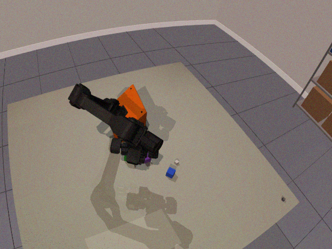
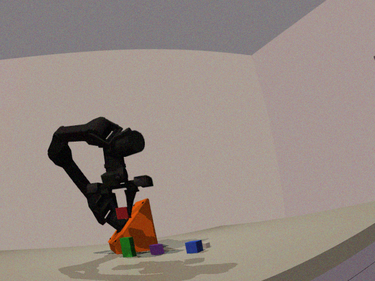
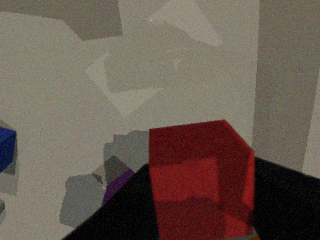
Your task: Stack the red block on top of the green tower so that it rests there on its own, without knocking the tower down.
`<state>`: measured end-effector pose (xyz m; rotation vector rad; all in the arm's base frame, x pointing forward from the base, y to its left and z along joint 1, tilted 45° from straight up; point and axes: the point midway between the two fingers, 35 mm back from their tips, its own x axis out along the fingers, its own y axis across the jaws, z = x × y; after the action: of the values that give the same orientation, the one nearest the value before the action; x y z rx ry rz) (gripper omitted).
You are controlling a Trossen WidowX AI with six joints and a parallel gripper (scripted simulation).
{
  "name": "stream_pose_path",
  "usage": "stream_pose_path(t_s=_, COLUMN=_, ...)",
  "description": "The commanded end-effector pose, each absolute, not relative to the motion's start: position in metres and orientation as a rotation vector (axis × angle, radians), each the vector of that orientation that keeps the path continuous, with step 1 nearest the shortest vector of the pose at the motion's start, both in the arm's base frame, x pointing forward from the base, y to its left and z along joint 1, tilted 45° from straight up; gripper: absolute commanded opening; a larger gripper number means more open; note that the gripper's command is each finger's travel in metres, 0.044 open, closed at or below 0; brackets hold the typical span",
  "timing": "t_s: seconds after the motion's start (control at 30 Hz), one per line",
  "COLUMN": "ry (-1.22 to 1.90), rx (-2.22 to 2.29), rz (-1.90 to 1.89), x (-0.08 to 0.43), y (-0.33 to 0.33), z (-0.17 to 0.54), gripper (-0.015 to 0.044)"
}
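"Top view first: what lies underneath, and what stands around it?"

"Pale, sand-coloured matting (image 1: 214,171) (image 2: 272,229), finely speckled and crossed by the arm's broad shadows; it lies over blue-grey floor tiles (image 1: 166,51) with thin dark joints; plain pinkish-beige walls (image 1: 161,10) (image 2: 181,105) rise behind, edged below by a pale skirting strip (image 1: 120,28); a thin-posted metal shelf rack (image 1: 310,80) bears brown boxes (image 1: 316,104)."

"And the machine?"

"Matte black, with chunky, rounded joints; the arm (image 1: 99,107) (image 2: 75,133) bends above a bright orange wedge-shaped mount (image 1: 134,99) (image 2: 146,223), flat-faced and dotted with small dark holes."

"Its claw?"

"The gripper (image 2: 123,211) (image 3: 193,168) is pinching the red block (image 2: 122,213) (image 3: 200,185) between its two dark fingers; the block is smooth and square-edged, lit brighter on parts of its faces; in the exterior view it hangs above the green tower (image 1: 125,157) (image 2: 128,247), apart from it."

"How does the tower stand?"

"Upright on the matting, a narrow, flat-sided column; a purple cube (image 1: 147,158) (image 2: 156,249) (image 3: 117,186) sits near it; a blue cube (image 1: 170,172) (image 2: 193,246) (image 3: 6,147) lies farther off, with a small whitish cube (image 1: 176,162) (image 2: 206,245) near that; most of the tower is hidden from the top camera."
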<state>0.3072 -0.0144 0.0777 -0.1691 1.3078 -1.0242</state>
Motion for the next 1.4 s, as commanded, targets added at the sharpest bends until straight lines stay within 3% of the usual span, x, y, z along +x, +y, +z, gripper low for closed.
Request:
stream_pose_path(t_s=0.0, ry=1.304, rx=-0.163, rz=-1.020, x=0.290, y=-0.009, z=0.077, gripper=0.0000)
stream_pose_path(t_s=0.57, ry=1.305, rx=-0.169, rz=-1.027, x=0.222, y=-0.005, z=0.068, gripper=0.0000)
stream_pose_path(t_s=1.37, ry=1.303, rx=-0.170, rz=-1.028, x=0.214, y=-0.042, z=0.030, gripper=0.0000)
